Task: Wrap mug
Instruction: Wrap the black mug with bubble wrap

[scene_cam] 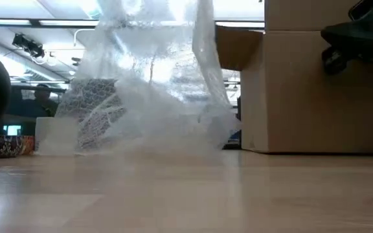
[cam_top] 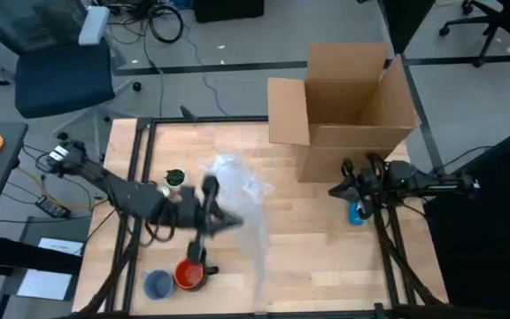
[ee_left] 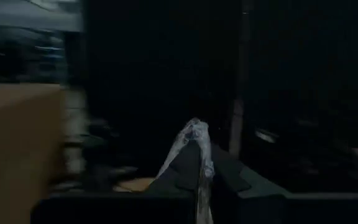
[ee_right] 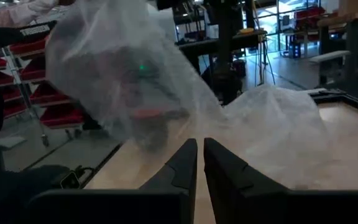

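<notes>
Near the lower left of the high view, the red mug (cam_top: 189, 274) stands bare on the wooden table (cam_top: 326, 248), just beside a grey cup (cam_top: 158, 283).
Just above it, the bubble wrap sheet (cam_top: 242, 208) is held lifted by the left gripper (cam_top: 209, 213), clamped on a corner, as is seen in the left wrist view. Best practice would be for the sheet to be laid flat clear of the cardboard box (cam_top: 348, 106) before the mug is set on it. At mid right, the right gripper (cam_top: 343, 189) waits, fingers nearly together on nothing.
</notes>
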Action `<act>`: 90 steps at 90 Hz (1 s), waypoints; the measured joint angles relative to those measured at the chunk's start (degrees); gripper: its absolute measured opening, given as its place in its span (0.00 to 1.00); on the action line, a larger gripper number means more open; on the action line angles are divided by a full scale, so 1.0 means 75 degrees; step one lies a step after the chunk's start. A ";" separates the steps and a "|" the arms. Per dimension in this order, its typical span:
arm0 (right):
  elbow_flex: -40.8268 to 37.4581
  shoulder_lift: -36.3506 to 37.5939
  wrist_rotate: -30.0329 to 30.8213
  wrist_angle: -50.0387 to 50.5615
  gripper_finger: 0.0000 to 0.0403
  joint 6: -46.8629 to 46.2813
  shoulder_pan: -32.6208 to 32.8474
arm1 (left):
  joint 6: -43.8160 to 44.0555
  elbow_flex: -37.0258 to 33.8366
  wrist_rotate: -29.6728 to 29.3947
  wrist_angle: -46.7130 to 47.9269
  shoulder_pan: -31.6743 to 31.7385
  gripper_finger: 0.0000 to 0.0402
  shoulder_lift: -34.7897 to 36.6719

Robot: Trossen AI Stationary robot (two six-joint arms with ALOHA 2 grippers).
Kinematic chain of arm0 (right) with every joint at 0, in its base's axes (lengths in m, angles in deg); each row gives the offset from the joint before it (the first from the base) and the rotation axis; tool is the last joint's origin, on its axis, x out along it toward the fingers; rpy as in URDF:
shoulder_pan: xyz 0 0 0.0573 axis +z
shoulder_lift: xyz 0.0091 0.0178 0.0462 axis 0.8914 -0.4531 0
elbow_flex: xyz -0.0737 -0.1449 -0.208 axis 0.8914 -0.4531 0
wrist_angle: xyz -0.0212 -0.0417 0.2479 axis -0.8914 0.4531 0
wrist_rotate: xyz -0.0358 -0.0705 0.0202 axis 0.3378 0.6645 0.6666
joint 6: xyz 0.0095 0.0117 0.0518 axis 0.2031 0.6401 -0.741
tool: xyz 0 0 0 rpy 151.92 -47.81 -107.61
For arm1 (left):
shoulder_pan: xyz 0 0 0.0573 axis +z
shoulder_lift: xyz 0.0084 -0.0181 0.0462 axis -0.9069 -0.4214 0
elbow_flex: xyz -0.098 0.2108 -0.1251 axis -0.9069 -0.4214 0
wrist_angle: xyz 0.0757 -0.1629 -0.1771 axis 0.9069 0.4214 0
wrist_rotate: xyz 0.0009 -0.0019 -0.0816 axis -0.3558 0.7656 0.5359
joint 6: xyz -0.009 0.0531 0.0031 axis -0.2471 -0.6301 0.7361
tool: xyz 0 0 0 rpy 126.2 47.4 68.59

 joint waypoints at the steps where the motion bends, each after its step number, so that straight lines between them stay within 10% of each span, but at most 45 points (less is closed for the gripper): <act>1: -0.0001 0.0001 0.0000 0.0000 0.02 0.0002 0.0001 | -0.0004 0.0000 -0.0011 0.0000 0.0074 0.00 0.0040; 61: -0.0001 0.0000 0.0712 -0.0400 0.02 0.2375 -0.0005 | 0.1139 0.0175 0.0672 -0.0612 0.3522 0.00 0.2270; 90: -0.0001 -0.0012 0.0303 -0.1738 0.02 -0.0593 -0.0005 | 0.1433 0.0548 0.0536 -0.0605 0.4248 0.00 0.2652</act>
